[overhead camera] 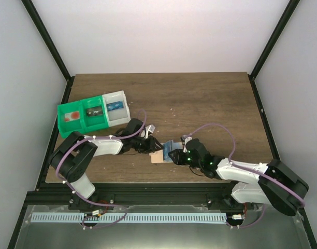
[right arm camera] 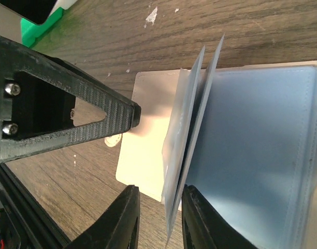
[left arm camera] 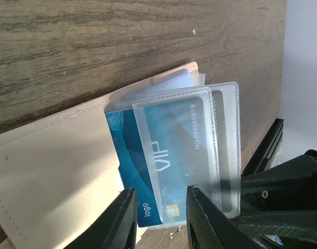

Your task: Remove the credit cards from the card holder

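The tan card holder [overhead camera: 159, 156] lies open on the table between both grippers. In the left wrist view the holder [left arm camera: 49, 171] fans out clear plastic sleeves [left arm camera: 226, 135] over a blue credit card [left arm camera: 128, 161] printed "VIP" and "logo". My left gripper [left arm camera: 161, 223] is open, and the card's lower edge shows in the gap between its fingers. In the right wrist view my right gripper [right arm camera: 159, 223] is open around the upright edges of two clear sleeves [right arm camera: 192, 119], next to the tan flap [right arm camera: 148, 140]. A left finger [right arm camera: 70, 116] hovers above that flap.
A green bin [overhead camera: 81, 118] and a white bin [overhead camera: 116, 108] holding small items stand at the back left. The table's front edge and black frame rail [overhead camera: 148, 194] lie just in front of the holder. The right arm's body [left arm camera: 283, 197] sits close to the sleeves.
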